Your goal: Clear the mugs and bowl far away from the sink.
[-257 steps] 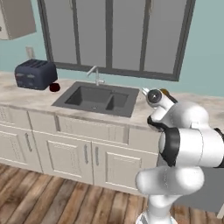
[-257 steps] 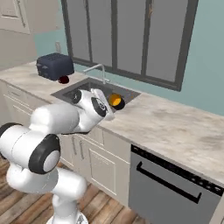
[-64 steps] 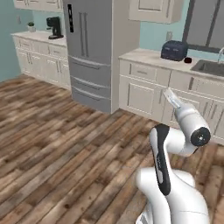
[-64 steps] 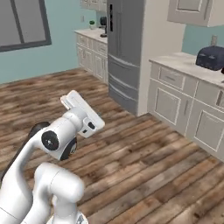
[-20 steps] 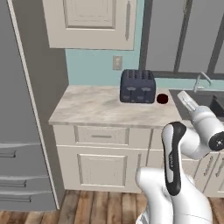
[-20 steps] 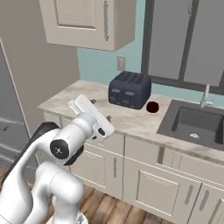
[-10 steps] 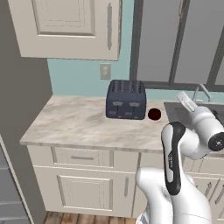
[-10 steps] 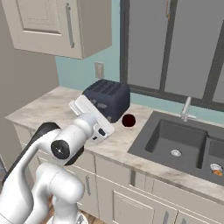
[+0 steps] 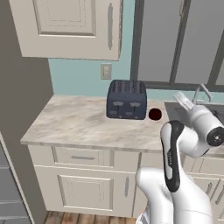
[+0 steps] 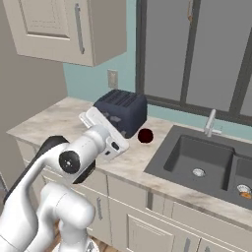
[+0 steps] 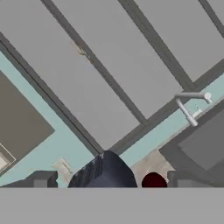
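Maroon mug (image 9: 155, 114) upright on the marble tabletop (image 9: 78, 122), just beside the navy toaster (image 9: 127, 99), between toaster and sink (image 10: 206, 162). Probably light, rigid, glazed-slick and breakable; best taken across the rim or around the body. Small orange thing (image 10: 244, 194) low in the sink's far basin, too small to identify. End effector (image 11: 109, 178) raised toward the toaster, fingers apart, empty. No readable labels or writing anywhere.

Teal wall (image 9: 81, 74) is running behind a beige marble counter (image 9: 74, 122), with a white outlet (image 9: 105, 71) showing upper centre. Cream upper cabinet (image 9: 65, 27) is hanging upper left, dark-framed window (image 10: 197, 54) is spanning the right, cream drawers (image 9: 83, 156) sitting below.
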